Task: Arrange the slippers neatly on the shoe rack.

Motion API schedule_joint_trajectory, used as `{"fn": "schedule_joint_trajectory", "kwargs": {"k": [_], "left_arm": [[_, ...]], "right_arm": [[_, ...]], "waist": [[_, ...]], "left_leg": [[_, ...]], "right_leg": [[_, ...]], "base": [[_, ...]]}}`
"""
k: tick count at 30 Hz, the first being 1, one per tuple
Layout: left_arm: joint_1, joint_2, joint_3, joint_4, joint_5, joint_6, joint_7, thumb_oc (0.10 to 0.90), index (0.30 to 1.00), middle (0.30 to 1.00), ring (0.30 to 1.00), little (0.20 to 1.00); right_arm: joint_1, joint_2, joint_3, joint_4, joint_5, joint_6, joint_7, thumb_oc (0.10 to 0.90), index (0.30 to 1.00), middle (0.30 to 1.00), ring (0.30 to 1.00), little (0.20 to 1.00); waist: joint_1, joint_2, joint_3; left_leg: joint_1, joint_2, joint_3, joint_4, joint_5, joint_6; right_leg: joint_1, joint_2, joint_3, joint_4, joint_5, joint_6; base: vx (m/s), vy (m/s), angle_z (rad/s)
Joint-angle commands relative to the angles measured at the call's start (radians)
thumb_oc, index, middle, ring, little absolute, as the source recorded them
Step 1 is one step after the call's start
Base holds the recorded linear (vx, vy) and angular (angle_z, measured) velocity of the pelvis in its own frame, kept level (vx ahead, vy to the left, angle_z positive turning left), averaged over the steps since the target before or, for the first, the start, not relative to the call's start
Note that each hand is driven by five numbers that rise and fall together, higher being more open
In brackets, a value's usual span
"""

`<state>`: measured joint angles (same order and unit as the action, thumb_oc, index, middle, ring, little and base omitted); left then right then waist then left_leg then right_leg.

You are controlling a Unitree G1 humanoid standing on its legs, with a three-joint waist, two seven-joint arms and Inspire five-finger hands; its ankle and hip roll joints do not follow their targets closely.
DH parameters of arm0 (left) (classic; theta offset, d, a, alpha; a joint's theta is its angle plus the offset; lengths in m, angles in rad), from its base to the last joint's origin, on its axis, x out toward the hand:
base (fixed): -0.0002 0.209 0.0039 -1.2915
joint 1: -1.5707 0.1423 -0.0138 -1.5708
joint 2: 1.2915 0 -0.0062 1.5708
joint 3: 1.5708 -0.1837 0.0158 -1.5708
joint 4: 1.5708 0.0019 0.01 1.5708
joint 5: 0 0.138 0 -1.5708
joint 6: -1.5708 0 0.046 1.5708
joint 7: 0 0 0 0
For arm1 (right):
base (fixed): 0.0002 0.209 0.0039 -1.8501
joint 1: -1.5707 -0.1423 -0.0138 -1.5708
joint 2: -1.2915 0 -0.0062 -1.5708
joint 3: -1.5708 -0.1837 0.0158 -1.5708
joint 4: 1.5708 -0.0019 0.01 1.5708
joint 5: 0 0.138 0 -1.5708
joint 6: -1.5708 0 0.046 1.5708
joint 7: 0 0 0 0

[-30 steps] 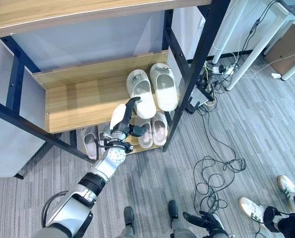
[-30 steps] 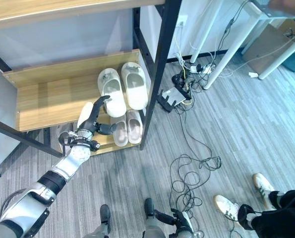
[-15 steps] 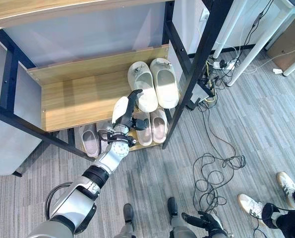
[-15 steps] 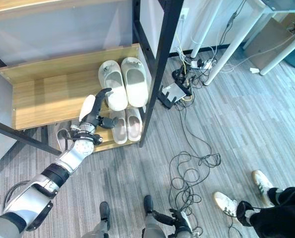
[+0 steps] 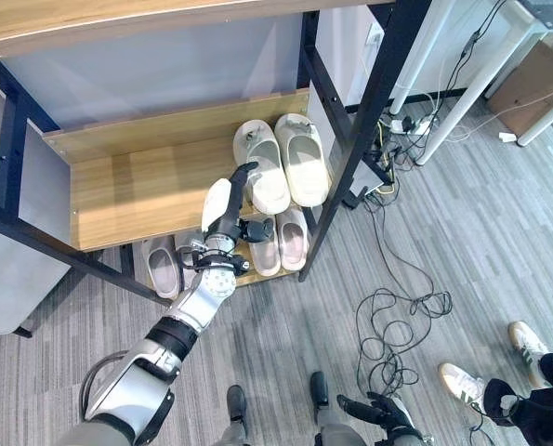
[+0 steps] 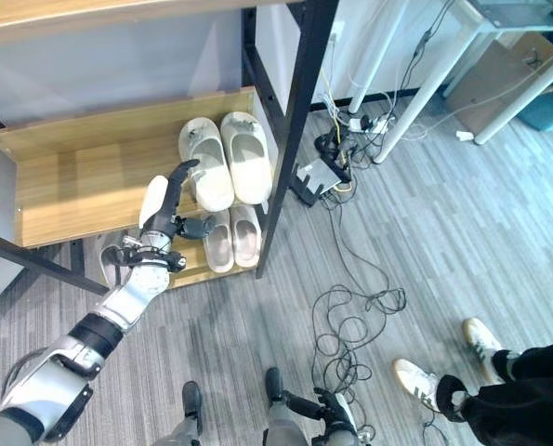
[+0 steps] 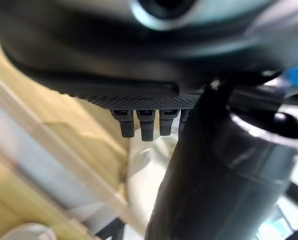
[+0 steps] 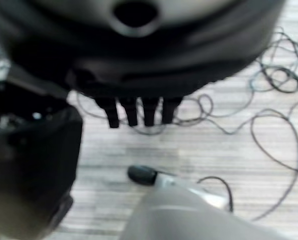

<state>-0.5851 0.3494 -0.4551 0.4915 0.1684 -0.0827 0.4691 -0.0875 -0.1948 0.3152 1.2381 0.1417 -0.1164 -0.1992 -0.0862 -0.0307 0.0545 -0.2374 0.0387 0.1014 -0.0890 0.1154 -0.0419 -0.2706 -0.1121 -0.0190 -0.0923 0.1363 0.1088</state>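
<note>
We see left hand (image 5: 228,216) at frame centre, fingers extended, holding nothing, tips near white slippers (image 5: 281,164) on wooden shelf (image 5: 146,181). Right hand (image 8: 138,65) low, fingers straight, idle. Risk: careless push skews pair, knocks one off shelf edge.

An office or lab room rather than a home. Grey striped carpet (image 5: 257,372) covers the floor, the low-pile commercial kind. At 1 o'clock stand white desk legs (image 5: 443,84) with a power strip (image 5: 401,123) and plugs at their foot, and loose black cables (image 5: 397,325) coil over the carpet toward 4 o'clock. A cardboard box (image 5: 541,70) sits at 2 o'clock. A black-framed wooden shoe rack (image 5: 164,177) fills 11 o'clock, and a person's white sneakers (image 5: 471,381) show at 4 o'clock.
</note>
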Motion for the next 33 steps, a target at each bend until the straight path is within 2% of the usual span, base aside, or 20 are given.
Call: {"fn": "schedule_joint_trajectory", "kwargs": {"k": [1,6,11,13,14,15,16,19,20,21,22,23,25,29,30,31,32,33], "left_arm": [[-0.073,0.02,0.082,-0.085,0.058,-0.093,0.029,0.8,0.9,0.9,0.9,0.9],[0.032,0.047,0.111,-0.159,0.065,-0.108,0.006,0.8,0.9,0.9,0.9,0.9],[0.272,0.03,0.15,-0.272,0.02,-0.133,-0.07,0.8,0.9,0.9,0.9,0.9],[0.364,0.032,0.15,-0.285,0.014,-0.137,-0.1,0.8,0.9,0.9,0.9,0.9],[0.368,0.032,0.15,-0.288,0.014,-0.136,-0.101,0.8,0.9,0.9,0.9,0.9],[0.479,0.036,0.174,-0.297,-0.014,-0.136,-0.13,0.8,0.9,0.9,0.9,0.9],[0.485,0.037,0.176,-0.302,-0.014,-0.134,-0.132,0.8,0.9,0.9,0.9,0.9],[0.65,0.072,0.272,-0.263,0.01,-0.13,-0.125,0.8,0.9,0.9,0.9,0.9],[0.721,0.067,0.334,-0.219,0.003,-0.12,-0.117,0.8,0.9,0.9,0.9,0.9],[0.724,0.067,0.335,-0.221,0.003,-0.12,-0.118,0.8,0.9,0.9,0.9,0.9],[0.779,0.044,0.39,-0.118,-0.02,-0.105,-0.108,0.8,0.9,0.9,0.9,0.9],[0.779,0.043,0.39,-0.116,-0.02,-0.106,-0.107,0.8,0.9,0.9,0.9,0.9],[0.794,0.022,0.432,0.043,-0.054,-0.084,-0.106,0.8,0.9,0.9,0.9,0.9],[0.741,-0.012,0.493,0.318,-0.189,-0.066,-0.133,0.8,0.9,0.9,0.9,0.9],[0.738,-0.012,0.492,0.321,-0.189,-0.068,-0.132,0.8,0.9,0.9,0.9,0.9],[0.688,-0.037,0.542,0.527,-0.287,-0.051,-0.145,0.8,0.9,0.9,0.9,0.9],[0.678,-0.046,0.558,0.59,-0.319,-0.053,-0.153,0.8,0.9,0.9,0.9,0.9],[0.677,-0.046,0.558,0.593,-0.32,-0.055,-0.154,0.8,0.9,0.9,0.9,0.9]], "right_arm": [[0.017,-0.011,-0.018,0.001,0.016,-0.002,-0.007,0.8,0.9,0.9,0.9,0.9],[0.029,-0.003,-0.033,0.001,0.02,0.002,-0.004,0.8,0.9,0.9,0.9,0.9],[0.048,-0.001,-0.071,0.005,0.007,0.011,-0.013,0.8,0.9,0.9,0.9,0.9],[0.043,-0.028,-0.086,0.009,-0.02,0.019,-0.034,0.8,0.9,0.9,0.9,0.9],[0.045,-0.029,-0.085,0.009,-0.021,0.019,-0.035,0.8,0.9,0.9,0.9,0.9],[0.037,-0.056,-0.104,0.0,-0.039,0.021,-0.054,0.8,0.9,0.9,0.9,0.9],[0.04,-0.056,-0.102,0.0,-0.039,0.022,-0.054,0.8,0.9,0.9,0.9,0.9],[0.038,-0.091,-0.148,-0.026,-0.038,0.019,-0.066,0.8,0.9,0.9,0.9,0.9],[0.043,-0.103,-0.159,-0.042,-0.046,0.02,-0.066,0.8,0.9,0.9,0.9,0.9],[0.045,-0.103,-0.157,-0.043,-0.046,0.021,-0.066,0.8,0.9,0.9,0.9,0.9],[0.061,-0.107,-0.159,-0.051,-0.063,0.021,-0.063,0.8,0.9,0.9,0.9,0.9],[0.062,-0.107,-0.158,-0.051,-0.063,0.021,-0.063,0.8,0.9,0.9,0.9,0.9],[0.086,-0.11,-0.173,-0.045,-0.058,0.02,-0.053,0.8,0.9,0.9,0.9,0.9],[0.114,-0.084,-0.201,-0.002,-0.005,0.025,-0.03,0.8,0.9,0.9,0.9,0.9],[0.113,-0.084,-0.201,-0.001,-0.005,0.025,-0.03,0.8,0.9,0.9,0.9,0.9],[0.209,-0.111,-0.243,0.03,0.031,0.014,0.025,0.8,0.9,0.9,0.9,0.9],[0.243,-0.115,-0.251,0.055,0.031,0.006,0.043,0.8,0.9,0.9,0.9,0.9],[0.243,-0.115,-0.251,0.055,0.031,0.006,0.043,0.8,0.9,0.9,0.9,0.9]], "waist": [[0.044,0.006,-0.02],[0.058,0.01,-0.036],[0.089,0.022,-0.069],[0.107,0.025,-0.083],[0.106,0.025,-0.082],[0.122,0.024,-0.09],[0.12,0.025,-0.089],[0.132,0.023,-0.111],[0.131,0.022,-0.12],[0.129,0.023,-0.12],[0.119,0.02,-0.125],[0.118,0.02,-0.125],[0.103,0.016,-0.128],[0.083,0.015,-0.128],[0.083,0.015,-0.126],[0.055,0.012,-0.123],[0.035,0.013,-0.12],[0.036,0.013,-0.119]], "left_leg": [[0.009,-0.06,-0.047,0.003,-0.067,0.017],[0.057,-0.062,-0.051,0.004,-0.072,0.016],[0.109,-0.065,-0.061,0.006,-0.078,0.016],[0.134,-0.066,-0.067,0.004,-0.081,0.016],[0.136,-0.066,-0.067,0.003,-0.081,0.016],[0.156,-0.065,-0.074,0.004,-0.082,0.015],[0.16,-0.065,-0.075,0.003,-0.082,0.015],[0.193,-0.058,-0.079,0.003,-0.086,0.01],[0.205,-0.054,-0.075,0.003,-0.084,0.007],[0.207,-0.053,-0.074,0.002,-0.085,0.007],[0.218,-0.048,-0.063,0.002,-0.083,0.004],[0.219,-0.048,-0.063,0.002,-0.083,0.004],[0.231,-0.043,-0.053,0.002,-0.082,0.001],[0.252,-0.036,-0.049,0.002,-0.074,-0.006],[0.254,-0.036,-0.049,0.002,-0.075,-0.006],[0.262,-0.032,-0.03,0.002,-0.066,-0.011],[0.264,-0.029,-0.021,0.002,-0.072,-0.012],[0.265,-0.028,-0.02,0.002,-0.073,-0.012]], "right_leg": [[-0.004,0.017,0.003,0.037,-0.069,0.044],[0.049,0.019,-0.016,0.034,-0.074,0.043],[0.108,0.017,-0.04,0.032,-0.079,0.042],[0.137,0.019,-0.051,0.03,-0.084,0.041],[0.14,0.019,-0.051,0.029,-0.084,0.041],[0.166,0.023,-0.061,0.027,-0.091,0.039],[0.172,0.023,-0.063,0.025,-0.091,0.039],[0.211,0.032,-0.071,0.023,-0.104,0.032],[0.225,0.037,-0.069,0.02,-0.11,0.027],[0.227,0.037,-0.069,0.019,-0.11,0.026],[0.237,0.043,-0.063,0.018,-0.114,0.022],[0.238,0.043,-0.063,0.018,-0.114,0.021],[0.246,0.05,-0.052,0.017,-0.117,0.017],[0.266,0.056,-0.04,0.019,-0.125,0.008],[0.267,0.056,-0.04,0.019,-0.125,0.008],[0.269,0.059,-0.025,0.016,-0.119,0.006],[0.266,0.064,-0.015,0.016,-0.121,0.007],[0.266,0.064,-0.014,0.016,-0.121,0.007]], "base": [[0.04,-0.037,0.02],[-0.01,-0.043,0.01],[-0.02,-0.043,0.12],[0.01,-0.031,0.28],[-0.03,-0.075,0.19],[-0.02,-0.057,0.15],[-0.03,-0.097,0.09],[-0.03,-0.092,0.06],[-0.02,-0.081,0.0],[-0.04,-0.127,-0.04],[-0.03,-0.074,-0.08],[-0.05,-0.112,-0.07],[-0.04,-0.092,-0.03],[-0.05,-0.074,-0.06],[-0.09,-0.092,-0.04],[-0.1,-0.1,-0.03],[-0.1,-0.1,-0.01],[-0.1,-0.037,-0.17]]}}
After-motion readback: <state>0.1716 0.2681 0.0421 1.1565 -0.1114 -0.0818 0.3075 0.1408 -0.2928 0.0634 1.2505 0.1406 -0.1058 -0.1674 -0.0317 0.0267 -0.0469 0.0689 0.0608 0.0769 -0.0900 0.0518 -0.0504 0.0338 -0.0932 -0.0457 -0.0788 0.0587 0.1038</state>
